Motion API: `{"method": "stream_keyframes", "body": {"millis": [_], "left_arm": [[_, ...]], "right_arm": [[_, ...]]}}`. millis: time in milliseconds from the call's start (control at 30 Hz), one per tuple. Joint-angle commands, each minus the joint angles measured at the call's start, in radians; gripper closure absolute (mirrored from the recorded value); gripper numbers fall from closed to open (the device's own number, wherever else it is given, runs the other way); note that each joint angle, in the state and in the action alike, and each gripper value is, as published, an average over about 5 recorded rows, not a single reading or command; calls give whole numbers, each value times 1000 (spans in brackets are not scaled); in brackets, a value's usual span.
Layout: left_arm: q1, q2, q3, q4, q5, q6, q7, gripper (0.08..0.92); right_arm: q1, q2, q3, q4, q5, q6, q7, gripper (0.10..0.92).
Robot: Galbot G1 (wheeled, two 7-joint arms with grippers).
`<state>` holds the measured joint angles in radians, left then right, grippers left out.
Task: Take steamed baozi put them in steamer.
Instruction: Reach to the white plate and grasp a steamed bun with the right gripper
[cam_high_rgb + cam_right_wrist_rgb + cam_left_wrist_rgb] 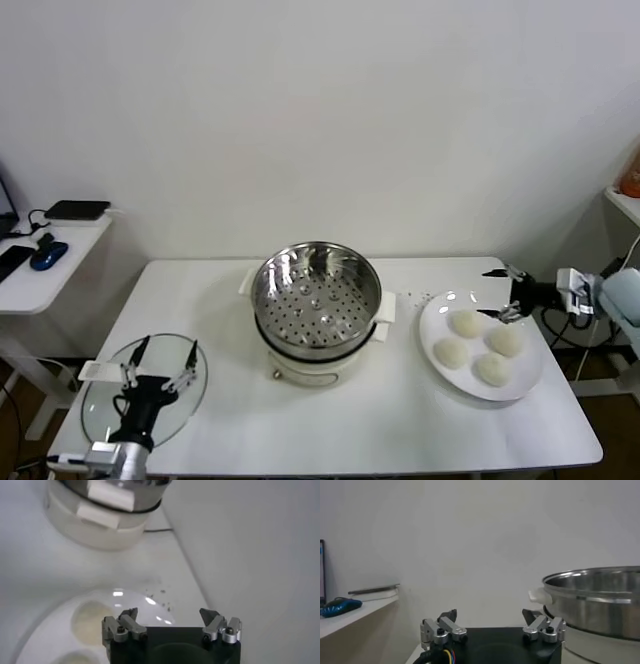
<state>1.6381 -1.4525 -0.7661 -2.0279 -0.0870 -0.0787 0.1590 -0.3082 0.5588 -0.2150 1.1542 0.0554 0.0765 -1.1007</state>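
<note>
The steamer [316,295], a shiny steel pot with a perforated tray on a cream-white base, stands mid-table with nothing on its tray. Several creamy-white baozi [465,323] lie on a white plate [430,330] to its right. My right gripper [503,293] is open and empty, hovering over the plate's far right rim, near the nearest bun. In the right wrist view the gripper [169,615] is above the plate [55,625], with a baozi [90,622] and the steamer's base [95,527] beyond. My left gripper [160,362] is open and idle at the front left; its wrist view [490,617] shows the steamer [595,605].
A round glass lid [100,405] lies on the table under my left gripper. A side table at the far left holds a blue mouse [48,255] and a black device [75,210]. A white shelf [625,205] stands at the far right.
</note>
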Motion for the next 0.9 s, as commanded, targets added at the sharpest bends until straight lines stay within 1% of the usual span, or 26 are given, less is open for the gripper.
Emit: {"method": "stream_keyframes", "body": {"millis": [33,200,333,633,900], "left_arm": [[1,3,3,-2,-2,3,-1,177],[-2,2,-1,-1,0,6,-3,177],[-5,1,-7,7,1,7,-6,177],[-5,-2,-23,18,-6,8,-14,177],[-5,-4,-28,25,-4,9,-20,177]], "right_arm": [[387,12,-440,-190,-90,35,-144,203],[455,97,-562,-274,-126,51,-185,203],[454,167,-588,-322,-147,52,-195,203],[409,321,-554,-457,-209,67,-155,203],[377,395,-477,-562,-295,102,-141,203]]}}
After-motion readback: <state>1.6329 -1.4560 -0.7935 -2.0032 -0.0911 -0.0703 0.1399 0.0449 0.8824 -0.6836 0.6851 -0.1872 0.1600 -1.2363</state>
